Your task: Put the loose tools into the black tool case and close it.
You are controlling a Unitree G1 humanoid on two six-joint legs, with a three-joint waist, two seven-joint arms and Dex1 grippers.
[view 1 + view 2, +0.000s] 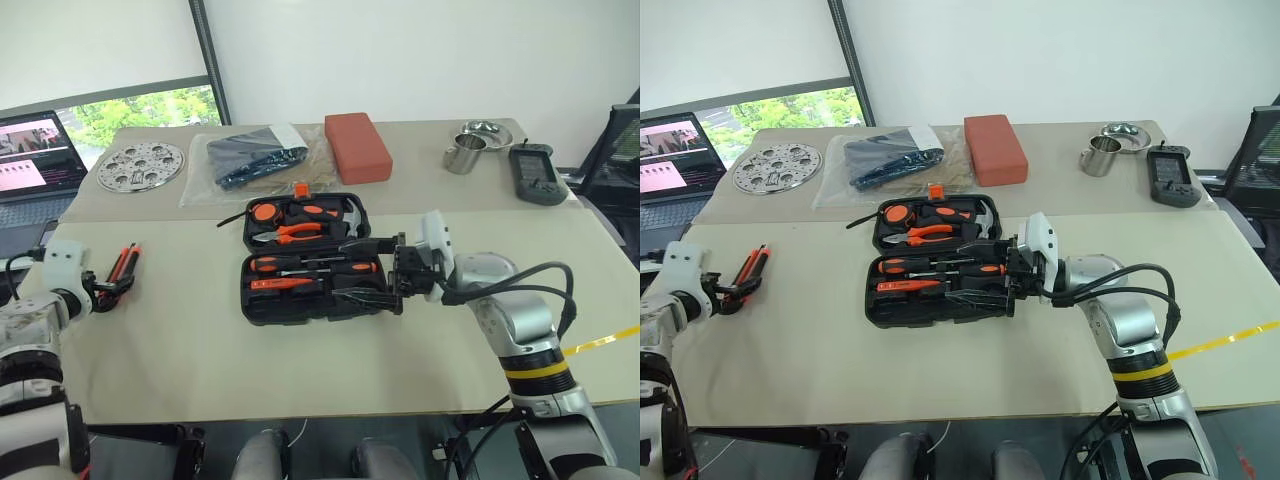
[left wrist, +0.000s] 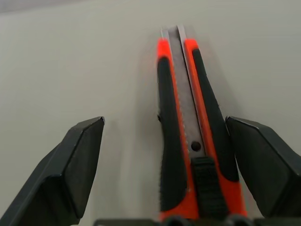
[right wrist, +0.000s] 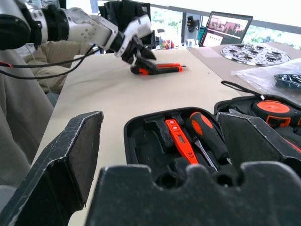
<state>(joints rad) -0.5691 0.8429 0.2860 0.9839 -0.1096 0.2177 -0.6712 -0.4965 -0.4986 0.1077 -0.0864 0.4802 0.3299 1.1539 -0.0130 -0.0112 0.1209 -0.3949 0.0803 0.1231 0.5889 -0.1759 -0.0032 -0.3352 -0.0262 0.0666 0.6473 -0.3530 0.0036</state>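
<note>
Nearest the head camera: right gripper (image 1: pixel 368 272), hovering level at the right end of the black tool case (image 1: pixel 300 290), fingers spread wide, nothing between them. It points left along the case's front half, probably parked to steady the case or ready to fold the lid (image 1: pixel 300 220) over later.

Case sits open near the middle of the table (image 1: pixel 200 370), lid half toward the far edge, orange latch (image 1: pixel 300 188) on the far rim. The slots already hold orange-and-black tools: two screwdrivers (image 3: pixel 207 136) and the slim tester screwdriver (image 3: pixel 178 139) in the near half, tape measure (image 3: pixel 273 109) in the lid half. One slot in the near half looks empty.

Utility knife (image 1: pixel 122 265) lies loose on the table near its left edge, well apart from the case. Left gripper (image 1: pixel 100 290) is down over its near end, jaws apart. In the left wrist view the knife (image 2: pixel 188 141) lies lengthwise between the fingers (image 2: pixel 75 165), off-centre, close to one finger; no clamp yet. Looks lined up for a grasp along the handle.

My read: knife is the last loose tool; it needs grabbing, carrying over and seating in the free slot, then lid shut. Risk: off-centre grip could twist the knife on closing.
</note>
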